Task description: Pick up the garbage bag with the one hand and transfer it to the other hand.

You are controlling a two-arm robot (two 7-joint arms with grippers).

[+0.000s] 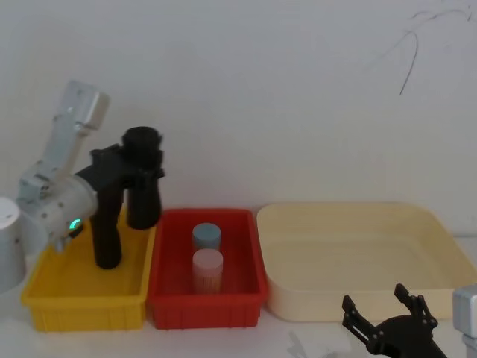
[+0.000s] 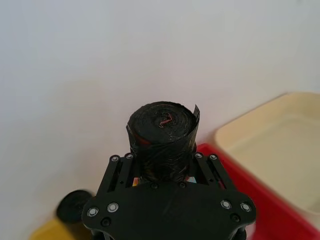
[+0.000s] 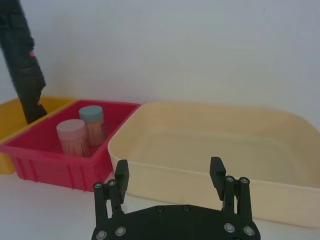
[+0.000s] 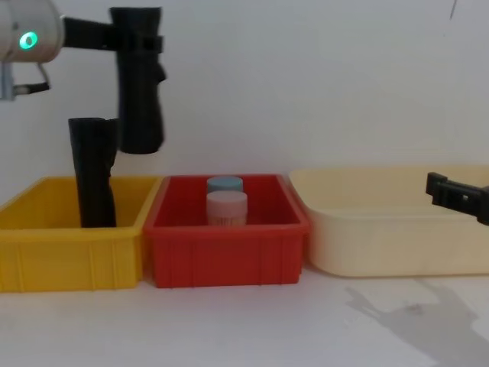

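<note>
Far left, the yellow bin holds a thinner black roll w/ a flared top, standing on end. It isn't the task's thing.

Above it & a bit to the right, the left gripper is clamped on the garbage bag. It grips near the upper end, so the roll hangs upright w/ its rounded end down. The bag is clear of the bin rims, approx over the yellow/red divide. My read: it's held high & vertical, w/ most of its length free below the fingers, so the other claw gets a bare stretch to take. Pick-up looks done; handover not yet.

Next comes the red bin w/ two toothpick jars, the blue-lidded jar behind the pink-lidded jar. They stand under the likely transfer path, so a dropped bag could knock them over. Beside the red bin is the cream tub.

Far right, the right gripper sits low, just in front of the tub's front wall. Its jaws are spread & grasp nothing, and it's well apart from the bag. To meet the bag it prob. has to rise & cross over the tub toward the red bin. The tub rim & the jars are what stand in the way.
</note>
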